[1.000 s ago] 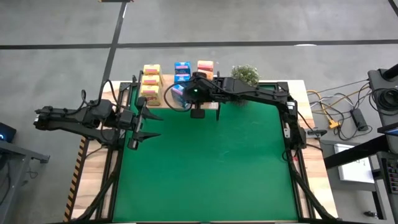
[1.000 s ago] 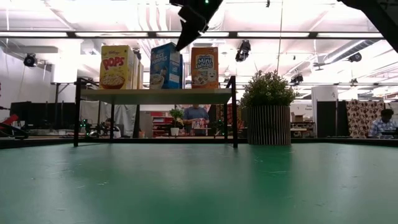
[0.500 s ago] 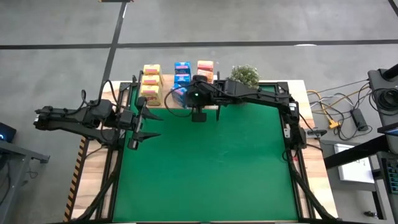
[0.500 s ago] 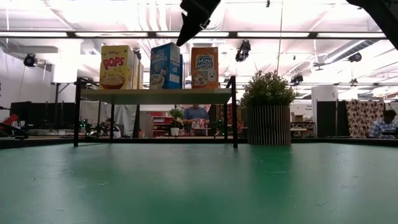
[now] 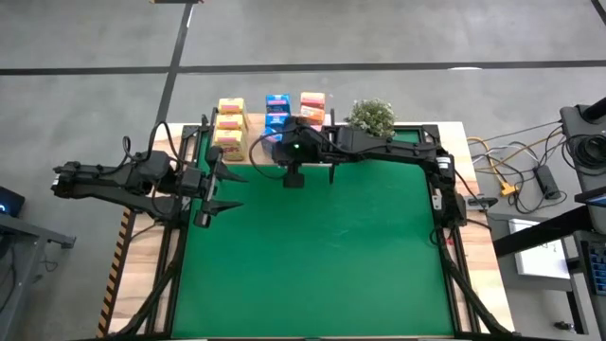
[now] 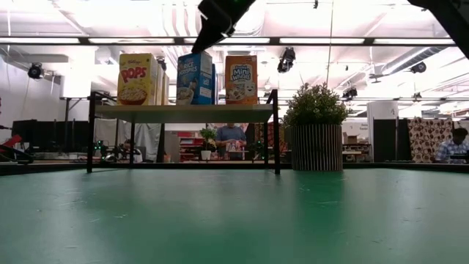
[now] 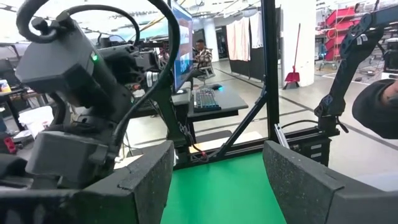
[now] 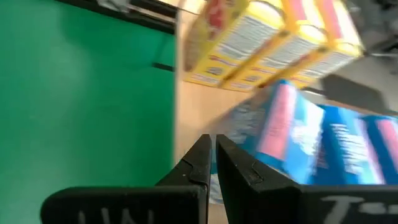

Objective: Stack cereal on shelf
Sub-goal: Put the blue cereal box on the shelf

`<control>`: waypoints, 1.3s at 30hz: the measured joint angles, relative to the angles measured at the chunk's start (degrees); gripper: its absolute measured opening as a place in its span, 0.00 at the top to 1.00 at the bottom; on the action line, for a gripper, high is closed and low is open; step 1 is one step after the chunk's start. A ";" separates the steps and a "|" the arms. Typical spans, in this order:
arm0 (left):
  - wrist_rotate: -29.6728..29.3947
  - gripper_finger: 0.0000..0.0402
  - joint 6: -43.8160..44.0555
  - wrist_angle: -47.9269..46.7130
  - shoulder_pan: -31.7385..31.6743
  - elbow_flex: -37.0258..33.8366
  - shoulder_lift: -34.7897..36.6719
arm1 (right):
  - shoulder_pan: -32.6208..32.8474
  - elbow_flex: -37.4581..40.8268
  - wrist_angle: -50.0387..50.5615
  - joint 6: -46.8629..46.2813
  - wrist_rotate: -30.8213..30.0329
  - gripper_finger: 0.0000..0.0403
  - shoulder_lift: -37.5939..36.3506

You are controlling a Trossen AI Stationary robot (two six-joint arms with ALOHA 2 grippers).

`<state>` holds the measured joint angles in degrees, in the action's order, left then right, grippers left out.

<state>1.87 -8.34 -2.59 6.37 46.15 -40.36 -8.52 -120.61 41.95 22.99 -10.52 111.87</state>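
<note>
While the left gripper (image 5: 220,185) waits open, the closed, empty right gripper (image 5: 293,176) has slid leftward before the blue boxes (image 5: 276,111).

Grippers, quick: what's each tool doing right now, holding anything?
Left gripper: open, holding nothing, at the table's left edge.
Right gripper: shut, empty, in front of the blue cereal boxes.

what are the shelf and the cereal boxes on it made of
The low rectangular shelf looks like pale, matte wood on thin black legs, probably metal, going by how slender and dark they are. The small rectangular cereal boxes look like printed cardboard: flat faces, sharp folded edges, slightly glossy coloured fronts.
</note>
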 joint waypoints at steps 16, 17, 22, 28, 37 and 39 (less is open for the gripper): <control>0.02 0.42 -0.46 -0.02 0.00 0.09 0.09 | -0.13 0.98 2.40 2.42 -8.17 0.97 0.00; 0.00 0.42 -0.46 -0.02 0.00 0.09 0.09 | -0.13 0.98 2.58 2.42 -8.18 0.97 0.00; 0.00 0.42 -0.46 -0.04 0.02 0.09 0.09 | -0.13 0.96 2.65 2.39 -9.13 0.97 0.00; 0.01 0.42 -0.46 -0.07 0.00 0.11 0.09 | -0.13 0.96 2.72 2.41 -9.62 0.97 0.00; 0.00 0.42 -1.31 -0.11 0.01 0.11 0.09 | 0.33 0.93 0.03 1.09 -2.50 0.97 -0.90; 0.00 0.42 -1.67 -0.11 0.00 0.11 0.09 | 0.32 0.89 -2.21 1.81 -2.49 0.97 -1.13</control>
<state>1.87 -10.01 -2.70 6.37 46.26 -40.27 -8.20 -119.72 39.74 24.79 -13.01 110.75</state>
